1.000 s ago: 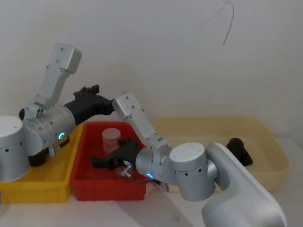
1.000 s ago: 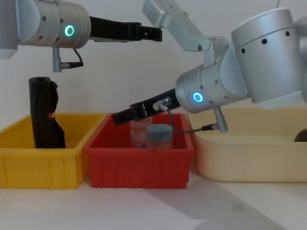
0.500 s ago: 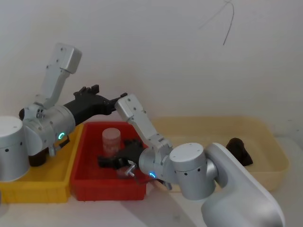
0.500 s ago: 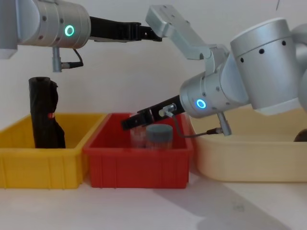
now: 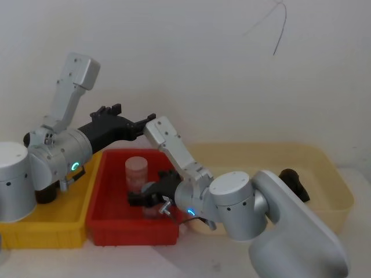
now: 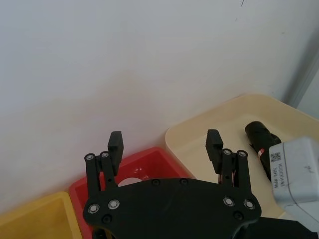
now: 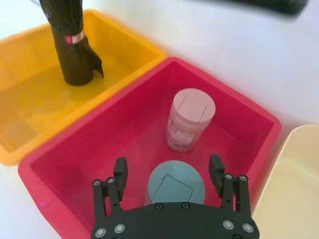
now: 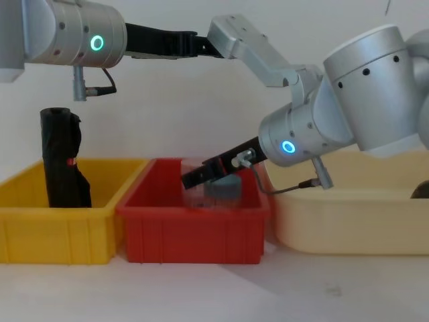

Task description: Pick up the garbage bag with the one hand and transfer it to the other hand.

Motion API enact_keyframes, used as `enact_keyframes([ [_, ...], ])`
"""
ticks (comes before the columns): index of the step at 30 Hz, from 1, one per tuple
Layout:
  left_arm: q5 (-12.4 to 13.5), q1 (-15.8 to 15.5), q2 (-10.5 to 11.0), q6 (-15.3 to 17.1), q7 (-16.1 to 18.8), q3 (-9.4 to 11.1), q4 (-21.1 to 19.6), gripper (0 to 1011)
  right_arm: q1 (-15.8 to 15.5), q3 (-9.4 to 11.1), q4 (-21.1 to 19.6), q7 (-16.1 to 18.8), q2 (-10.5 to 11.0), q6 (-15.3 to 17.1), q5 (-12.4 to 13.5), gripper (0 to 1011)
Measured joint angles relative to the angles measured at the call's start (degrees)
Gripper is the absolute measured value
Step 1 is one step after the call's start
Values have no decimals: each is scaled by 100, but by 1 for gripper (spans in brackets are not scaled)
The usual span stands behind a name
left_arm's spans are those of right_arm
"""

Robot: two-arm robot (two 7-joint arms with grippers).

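Observation:
The garbage bag (image 5: 293, 182), a tight black roll with a red-and-white band, lies in the beige tray at the right; the left wrist view shows the bag (image 6: 258, 137) beyond my fingers. My left gripper (image 5: 146, 120), on the green-ringed arm, hangs open and empty high over the red bin (image 8: 194, 235), pointing right; its fingertips (image 6: 115, 139) stand wide apart. My right gripper (image 7: 168, 167), on the blue-ringed arm, is open low inside the red bin, straddling a grey-lidded jar (image 7: 175, 186) without closing on it.
A second black roll (image 8: 59, 154) with a loose flap stands upright in the yellow bin (image 8: 53, 235) at the left. A pink jar (image 7: 189, 119) stands behind the grey-lidded one. The right arm's upper link crosses just beside the left gripper's tip.
My right gripper has drawn back to the right and dipped lower into the red bin, over the grey-lidded jar. The left arm and both black rolls have stayed put.

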Motion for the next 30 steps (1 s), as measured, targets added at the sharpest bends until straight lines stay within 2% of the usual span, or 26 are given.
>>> enact_keyframes([
  [12,0,0,0,0,0,0,0,1001,73,-138,-72,306,187,329,-131,1000],
  [30,0,0,0,0,0,0,0,1001,122,-149,-4,420,209,468,-238,1000],
])
